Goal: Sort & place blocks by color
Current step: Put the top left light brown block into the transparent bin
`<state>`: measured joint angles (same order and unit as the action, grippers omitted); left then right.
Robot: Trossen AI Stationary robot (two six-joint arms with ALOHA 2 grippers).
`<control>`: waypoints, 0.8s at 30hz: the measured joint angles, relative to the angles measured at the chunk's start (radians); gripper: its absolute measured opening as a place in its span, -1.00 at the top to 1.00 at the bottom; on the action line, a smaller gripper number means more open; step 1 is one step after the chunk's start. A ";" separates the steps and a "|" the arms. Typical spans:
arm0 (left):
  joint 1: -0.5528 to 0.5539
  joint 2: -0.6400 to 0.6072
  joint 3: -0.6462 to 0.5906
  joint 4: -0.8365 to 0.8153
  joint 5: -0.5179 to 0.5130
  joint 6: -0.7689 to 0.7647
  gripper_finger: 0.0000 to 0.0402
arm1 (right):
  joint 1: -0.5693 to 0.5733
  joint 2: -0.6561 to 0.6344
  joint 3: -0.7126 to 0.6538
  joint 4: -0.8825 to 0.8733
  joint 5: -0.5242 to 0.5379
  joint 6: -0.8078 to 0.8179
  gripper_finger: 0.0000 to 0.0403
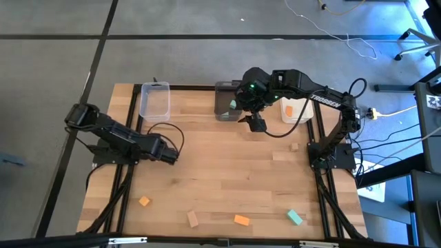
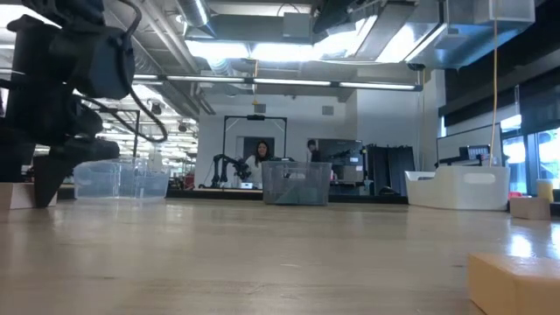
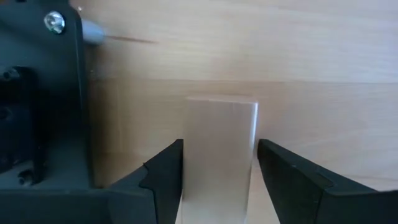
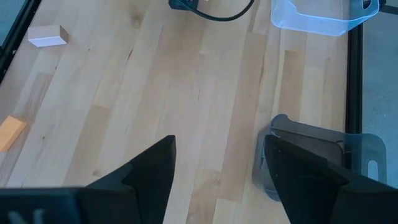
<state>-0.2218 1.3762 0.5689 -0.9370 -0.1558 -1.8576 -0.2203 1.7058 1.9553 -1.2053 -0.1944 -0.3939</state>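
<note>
A: Where is the left end effector (image 3: 219, 171)?
B: It is low over the wooden counter (image 1: 227, 172), on the left side. Its two dark fingers (image 3: 165, 174) are on both sides of a pale tan block (image 3: 221, 152). The block is between them. I cannot tell if the fingers press it or just stand beside it.

A: And the right end effector (image 4: 217, 171)?
B: It is up at the far side, by the grey bin (image 1: 226, 100). Its fingers are spread wide and hold nothing. The wrist view shows bare wood between them, with the grey bin just beside one finger.

A: Where are the other blocks?
B: Near the front edge there is a small orange block (image 1: 144, 201) on the left, then a tan block (image 1: 193, 219), then another orange block (image 1: 242, 220), then a teal block (image 1: 295, 218). They lie apart from each other. One more tan block (image 1: 295, 146) lies on the right side, near the right arm's base.

A: Is anything in the bins?
B: The white bin (image 1: 306, 114) on the right has something orange (image 1: 289, 109) in it. Something green (image 1: 233, 105) shows at the grey bin, partly hidden by the arm. The clear bin (image 1: 154, 100) is at the far left.

A: Is anybody there?
B: Yes, two people (image 2: 262, 157) show far back in the room.
</note>
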 joint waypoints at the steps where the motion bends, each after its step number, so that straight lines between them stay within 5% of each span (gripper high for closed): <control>1: 0.000 -0.001 -0.007 0.022 0.000 0.001 0.02 | 0.000 0.000 0.000 0.000 0.000 0.000 -0.22; 24: 0.000 0.003 0.001 0.053 0.003 0.113 0.05 | 0.000 0.000 0.000 0.001 0.000 0.000 -0.22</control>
<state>-0.2215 1.3788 0.5701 -0.8837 -0.1525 -1.7451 -0.2203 1.7058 1.9553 -1.2045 -0.1945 -0.3935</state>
